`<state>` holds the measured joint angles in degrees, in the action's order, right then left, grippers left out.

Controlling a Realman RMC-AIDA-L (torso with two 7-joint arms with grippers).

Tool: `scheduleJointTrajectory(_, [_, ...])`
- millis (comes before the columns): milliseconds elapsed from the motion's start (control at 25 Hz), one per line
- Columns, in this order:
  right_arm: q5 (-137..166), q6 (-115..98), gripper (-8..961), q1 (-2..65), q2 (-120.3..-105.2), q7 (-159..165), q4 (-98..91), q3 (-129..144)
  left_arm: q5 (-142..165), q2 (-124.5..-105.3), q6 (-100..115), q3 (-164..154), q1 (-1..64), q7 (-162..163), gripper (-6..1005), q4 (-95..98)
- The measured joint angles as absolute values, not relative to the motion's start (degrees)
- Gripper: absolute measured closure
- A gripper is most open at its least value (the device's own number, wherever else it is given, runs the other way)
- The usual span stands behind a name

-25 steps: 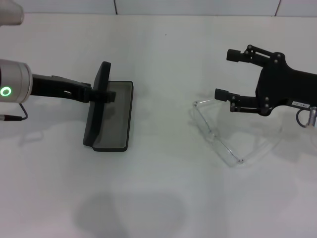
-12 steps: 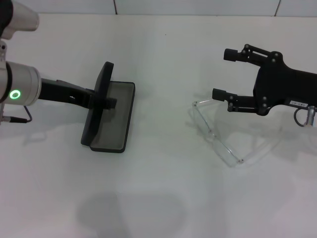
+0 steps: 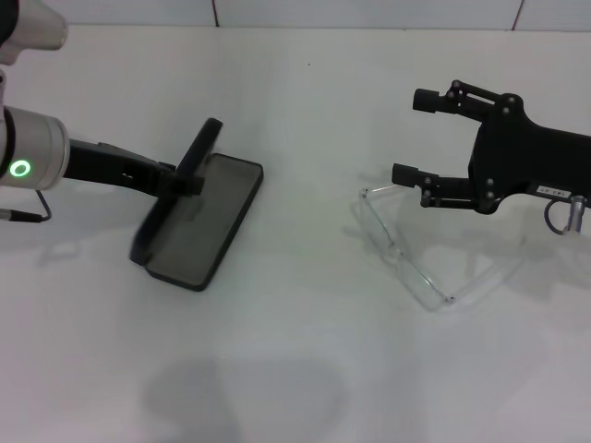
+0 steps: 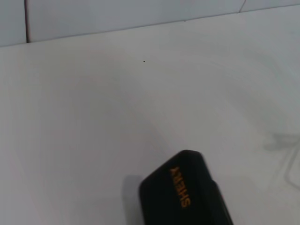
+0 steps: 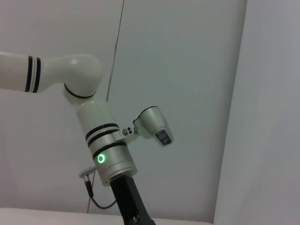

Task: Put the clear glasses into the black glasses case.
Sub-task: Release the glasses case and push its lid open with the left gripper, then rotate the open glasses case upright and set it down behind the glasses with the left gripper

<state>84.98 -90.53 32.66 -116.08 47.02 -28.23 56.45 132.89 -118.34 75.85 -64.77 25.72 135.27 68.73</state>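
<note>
The white counter (image 3: pixel 305 369) carries everything in the head view. On its left half lies the black glasses case (image 3: pixel 199 221), open: the base with its grey lining rests flat, skewed to the counter's edges, and the lid stands up along the base's left side. In the left wrist view the lid's outer face (image 4: pixel 185 192) bears orange lettering reading "SHERY".

The left gripper (image 3: pixel 185 180) reaches in from the counter's left edge and is closing around the raised lid, one dark finger showing on the lining side of it.

The right gripper (image 3: pixel 416 137) comes in from the counter's right edge with its two black fingers spread wide, one nearer the far edge of the counter and the other lower, with nothing between them. The lower fingertip (image 3: pixel 404 173) appears just beside the far end of the clear glasses (image 3: pixel 406 258); how high it is above the counter and whether it touches them cannot be told.

The clear glasses lie on the right half of the counter, well apart from the case, their transparent lens running diagonally toward the near edge beneath the right gripper's body.

The right wrist view shows only the left arm's white segments with a green ring light (image 5: pixel 100 158).
</note>
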Motion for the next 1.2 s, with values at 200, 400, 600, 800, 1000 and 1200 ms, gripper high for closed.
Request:
scheduleJointTrajectory(200, [84.7,-90.9,128,32.4,-116.10,47.0,-28.2,56.5,132.9,-117.76,76.7,-64.9,26.4,135.0,499,68.6])
scheduleJointTrajectory(400, [84.6,-91.8,127,32.2,-116.10,47.0,-28.2,56.5,133.0,-117.60,77.1,-65.1,27.0,134.7,591,68.5])
scheduleJointTrajectory(600, [84.6,-92.0,127,32.2,-116.09,46.2,-27.4,56.6,133.5,-117.74,77.1,-65.2,27.7,132.6,674,68.4])
scheduleJointTrajectory(800, [85.0,-93.9,128,31.3,-115.67,44.3,-27.6,60.0,132.9,-117.60,76.9,-64.6,29.1,131.0,724,68.7])
scheduleJointTrajectory(1000, [86.9,-97.8,128,28.7,-114.80,41.6,-30.2,64.4,132.6,-117.43,76.6,-64.5,31.0,128.2,770,68.7])
scheduleJointTrajectory(1200, [92.9,-101.9,128,27.8,-114.75,39.6,-31.8,64.6,132.9,-117.77,76.0,-64.7,33.6,122.4,783,68.5])
